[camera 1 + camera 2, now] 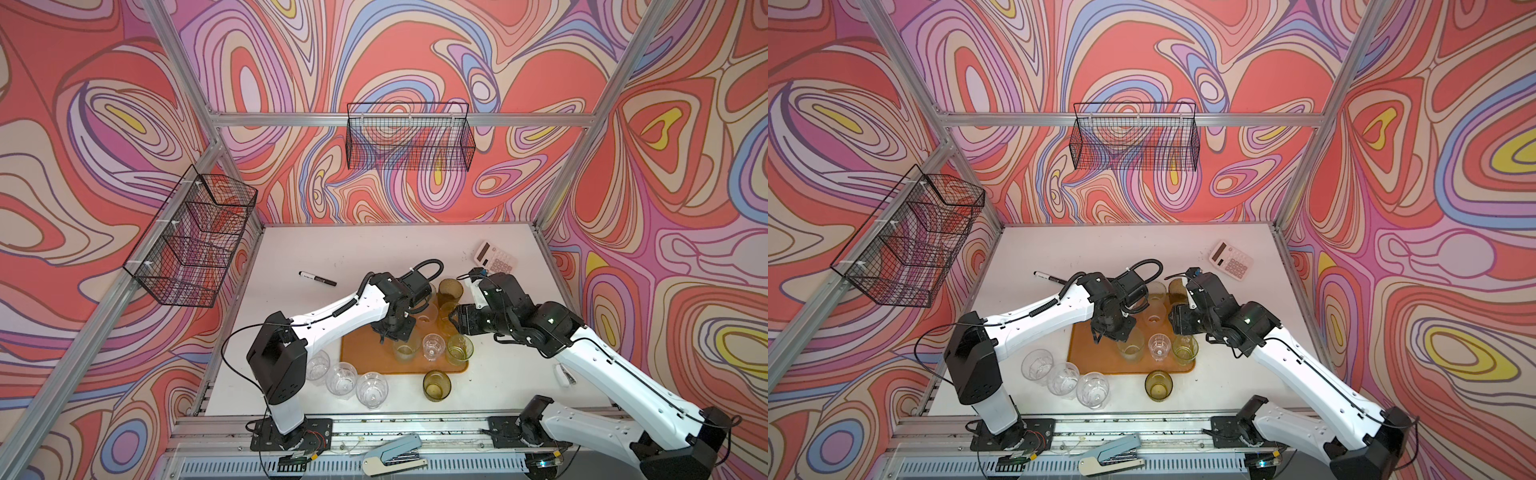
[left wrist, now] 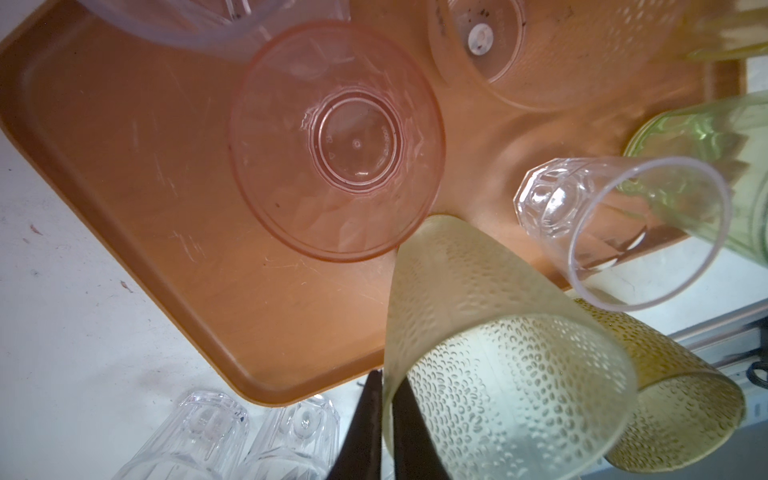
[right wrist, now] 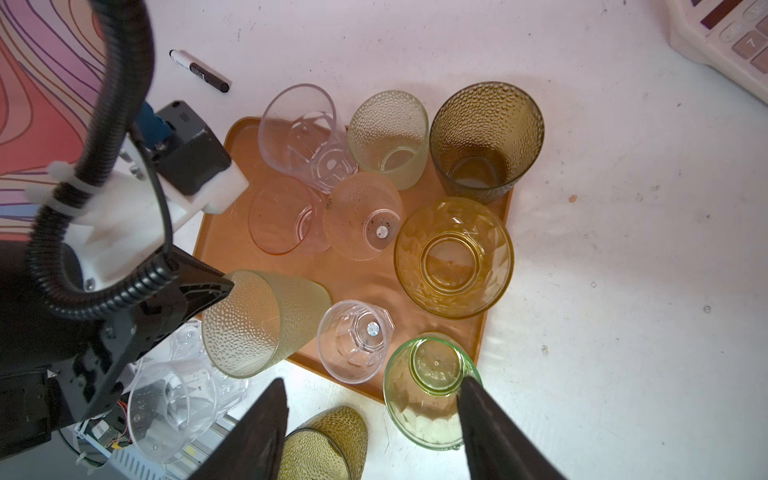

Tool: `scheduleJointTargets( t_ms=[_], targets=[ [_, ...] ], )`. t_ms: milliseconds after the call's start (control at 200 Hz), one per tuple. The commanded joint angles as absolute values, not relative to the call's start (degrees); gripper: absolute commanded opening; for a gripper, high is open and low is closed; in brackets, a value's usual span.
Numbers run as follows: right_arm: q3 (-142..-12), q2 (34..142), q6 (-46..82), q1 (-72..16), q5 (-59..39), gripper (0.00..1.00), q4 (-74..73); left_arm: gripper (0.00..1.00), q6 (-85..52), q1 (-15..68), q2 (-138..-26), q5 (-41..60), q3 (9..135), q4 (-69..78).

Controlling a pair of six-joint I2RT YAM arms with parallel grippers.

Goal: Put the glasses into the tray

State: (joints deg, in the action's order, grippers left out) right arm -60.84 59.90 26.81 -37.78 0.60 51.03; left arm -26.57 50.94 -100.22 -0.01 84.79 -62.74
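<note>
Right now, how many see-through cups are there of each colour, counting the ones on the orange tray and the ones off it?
Clear plastic tumblers: 5
Pink plastic tumblers: 2
Pale green dimpled tumblers: 2
Olive-brown dimpled tumblers: 2
Amber-yellow faceted tumbler: 1
Bright green faceted tumbler: 1
Total: 13

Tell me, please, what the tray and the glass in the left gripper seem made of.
The tray: likely matte orange-brown plastic; fine pale scratches show. The pale dimpled glass: probably frosted translucent plastic, thin-walled, moulded bumps; true glass possible.
</note>
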Motion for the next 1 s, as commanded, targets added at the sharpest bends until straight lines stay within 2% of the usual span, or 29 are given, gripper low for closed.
scheduleJointTargets(
  t_ms=[0,451,997],
  targets=[
    [-60.6,59.1,26.5,-37.5,1.2,0.68,51.0,0.16,-26.4,50.6,-100.0,-0.6,85.2,-63.5],
    [-60.4,58.6,26.9,-37.5,1.1,0.68,51.2,0.35,-26.7,50.6,-98.1,-0.8,86.8,-64.5],
    [-60.1,58.0,28.0,-37.5,0.0,0.68,50.5,0.39,-23.7,50.7,-92.7,1.3,88.0,-65.8]
  ],
)
